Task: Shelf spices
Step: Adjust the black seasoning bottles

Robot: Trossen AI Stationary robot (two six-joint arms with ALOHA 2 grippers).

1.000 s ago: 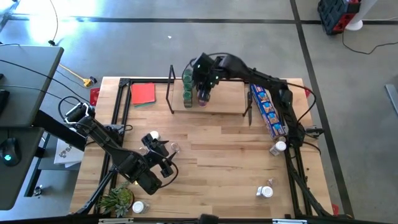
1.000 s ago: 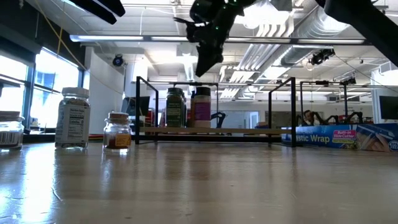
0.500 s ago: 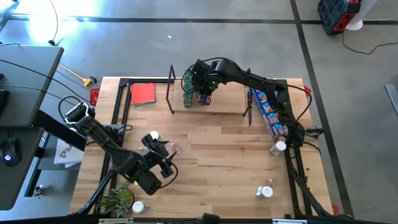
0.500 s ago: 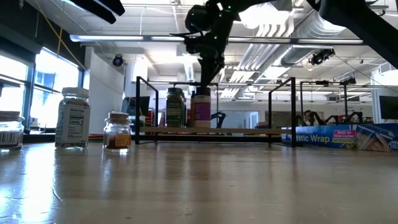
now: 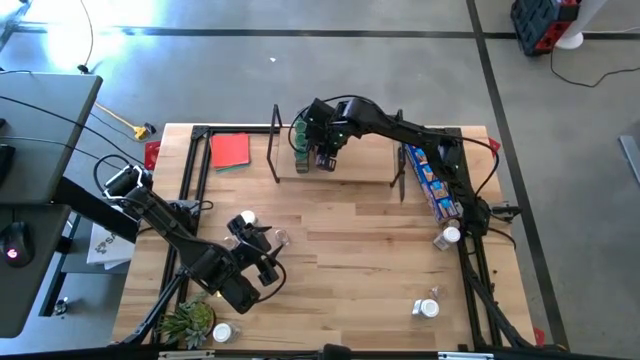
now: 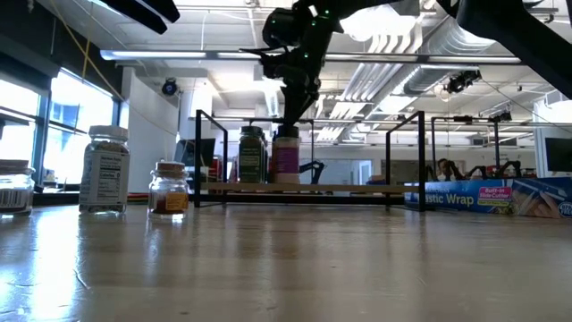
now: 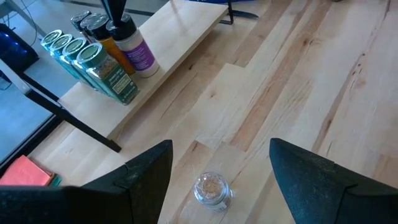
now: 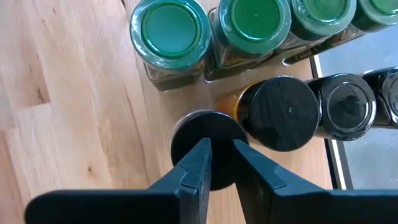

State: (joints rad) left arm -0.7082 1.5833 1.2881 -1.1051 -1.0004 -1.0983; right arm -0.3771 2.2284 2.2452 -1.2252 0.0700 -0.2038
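Right tool [image 5: 325, 152] is over the shelf [image 5: 365, 172] at about 12 o'clock on the surface [image 5: 370, 250], fingers [image 8: 198, 163] nearly closed and over the black lid of a purple-label jar [image 6: 286, 159]. The wrist view puts them on the lid's middle, but I can't tell whether they actually grip it or sit just above. The jar stands upright on the shelf board, just beside a black-lid jar [image 8: 283, 113] and to the right of the green-lid jars [image 8: 170, 30].

Left tool [image 5: 262, 262] waits at roughly 8 o'clock, fingers spread wide, holding nothing, with a small clear jar [image 7: 212, 188] standing on the surface below them.

Handling, my read:
- Jars look rigid, light and top-heavy enough to tip — smooth walls, so likely slippery.
- Take them across the lid or just under it, fingers on opposite sides, pulling straight up.
- The row is packed tight, so neighbours will get knocked by any sideways slip.

Loose jars sit at 4 o'clock [image 5: 447, 237] and 5 o'clock [image 5: 428, 307], and one beside the plant [image 5: 190, 320] at 7 o'clock — not yet shelved.
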